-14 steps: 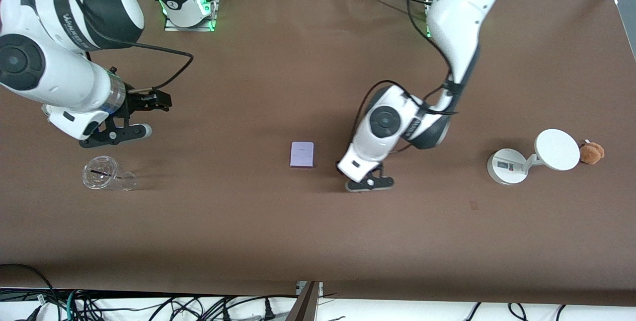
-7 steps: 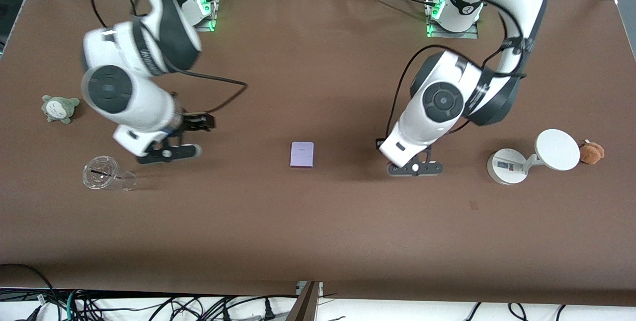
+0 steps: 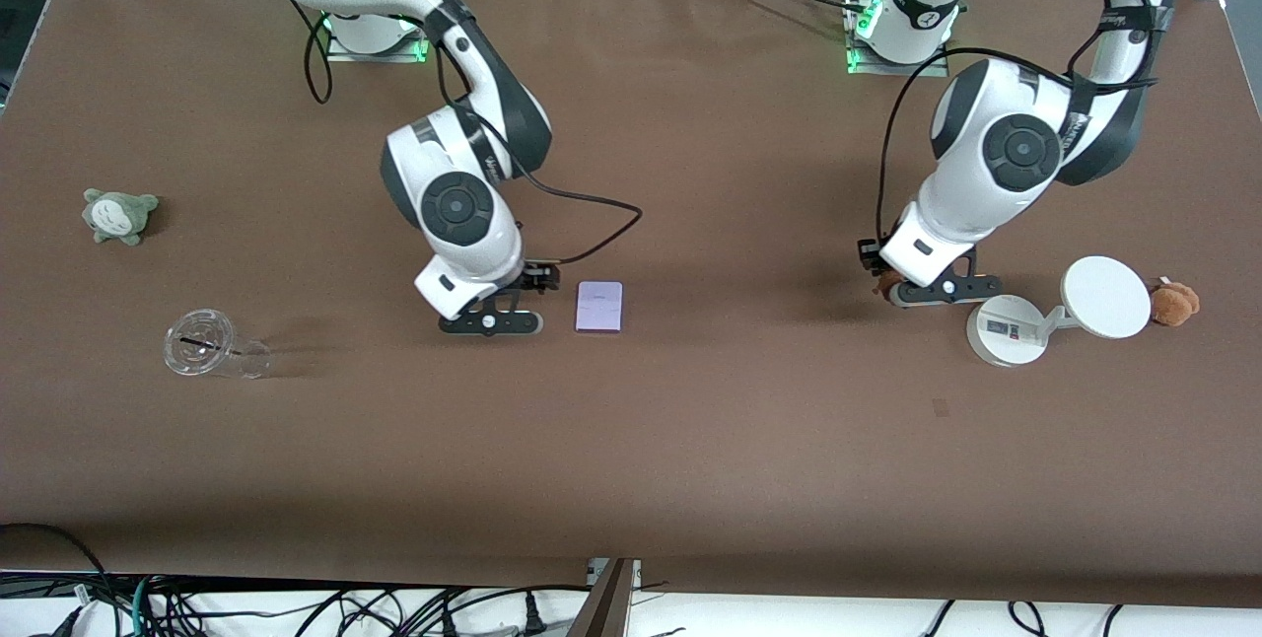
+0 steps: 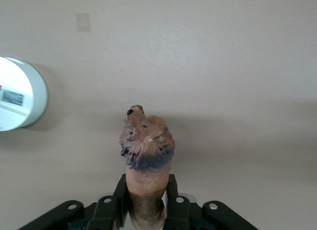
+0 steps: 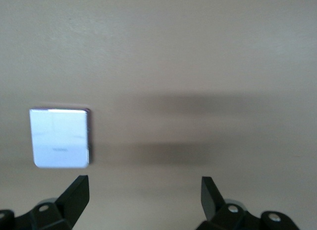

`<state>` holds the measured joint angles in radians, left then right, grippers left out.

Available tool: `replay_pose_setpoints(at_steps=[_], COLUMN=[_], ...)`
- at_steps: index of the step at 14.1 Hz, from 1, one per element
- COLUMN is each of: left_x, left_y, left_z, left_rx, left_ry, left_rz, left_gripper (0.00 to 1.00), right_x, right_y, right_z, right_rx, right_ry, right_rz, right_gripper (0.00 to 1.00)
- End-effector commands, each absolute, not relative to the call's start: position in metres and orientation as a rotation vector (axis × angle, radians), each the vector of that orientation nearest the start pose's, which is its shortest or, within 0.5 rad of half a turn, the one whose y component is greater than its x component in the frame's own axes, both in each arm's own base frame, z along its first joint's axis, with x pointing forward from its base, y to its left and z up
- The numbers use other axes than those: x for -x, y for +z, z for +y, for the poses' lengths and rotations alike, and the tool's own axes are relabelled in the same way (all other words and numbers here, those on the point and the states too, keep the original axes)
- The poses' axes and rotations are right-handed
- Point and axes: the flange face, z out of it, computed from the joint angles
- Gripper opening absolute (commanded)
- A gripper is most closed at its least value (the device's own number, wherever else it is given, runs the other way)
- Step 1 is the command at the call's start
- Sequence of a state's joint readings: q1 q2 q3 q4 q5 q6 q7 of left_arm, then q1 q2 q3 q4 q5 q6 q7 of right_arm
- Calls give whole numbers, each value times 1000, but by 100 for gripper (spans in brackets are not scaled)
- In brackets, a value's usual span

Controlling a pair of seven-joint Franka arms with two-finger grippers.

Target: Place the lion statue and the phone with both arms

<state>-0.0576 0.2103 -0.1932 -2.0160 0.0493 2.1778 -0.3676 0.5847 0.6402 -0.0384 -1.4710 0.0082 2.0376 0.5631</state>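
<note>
The lion statue [image 4: 146, 145] is a reddish-brown figurine with a darker mane. My left gripper [image 4: 146, 183] is shut on its body, and its head sticks out past the fingertips. In the front view the left gripper [image 3: 932, 290] is over the table beside the white stand, with a bit of the lion [image 3: 882, 282] showing at its edge. The phone [image 3: 599, 307], a pale lavender rectangle, lies flat mid-table. My right gripper [image 3: 490, 323] is open and empty over the table beside the phone, toward the right arm's end. In the right wrist view the phone [image 5: 59, 137] lies off to one side of the right gripper [image 5: 144, 190].
A white stand's round base [image 3: 1006, 329] and its disc [image 3: 1106, 297] stand toward the left arm's end, with a brown plush toy [image 3: 1175, 304] beside the disc. The base also shows in the left wrist view [image 4: 20, 93]. A grey-green plush [image 3: 118, 215] and a tipped clear cup [image 3: 202, 344] lie toward the right arm's end.
My right gripper has swung from near the clear cup to beside the phone. My left gripper has moved from beside the phone to next to the white stand.
</note>
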Motion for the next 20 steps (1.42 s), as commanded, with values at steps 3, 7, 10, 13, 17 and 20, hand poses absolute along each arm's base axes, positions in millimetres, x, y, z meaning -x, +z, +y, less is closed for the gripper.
replay_pose_setpoints(at_steps=[3,7,10,13,17,20], left_x=[-589,-595,-595,-600,-600,-606], left_y=[285,257,245,234,220,208], left_z=[-61,-43,-38,-46,-65,-88], left_rx=[3148,3174,3183,3196,3214,3224], left_ry=[12,-1,9,6,5,26], left_rz=[-155,-172,-178,-168,-129,-153], left_gripper=[0,0,0,0,0,0], right_x=[-585,-579,-573,-566,-565,-562], right_y=[253,230,215,208,195,189], right_z=[426,445,456,465,464,468], right_rx=[3134,3093,3086,3085,3095,3089], right_ry=[-26,-99,-117,-136,-125,-135], right_rz=[220,215,184,148,146,136], right_gripper=[100,100,100,100,100,100])
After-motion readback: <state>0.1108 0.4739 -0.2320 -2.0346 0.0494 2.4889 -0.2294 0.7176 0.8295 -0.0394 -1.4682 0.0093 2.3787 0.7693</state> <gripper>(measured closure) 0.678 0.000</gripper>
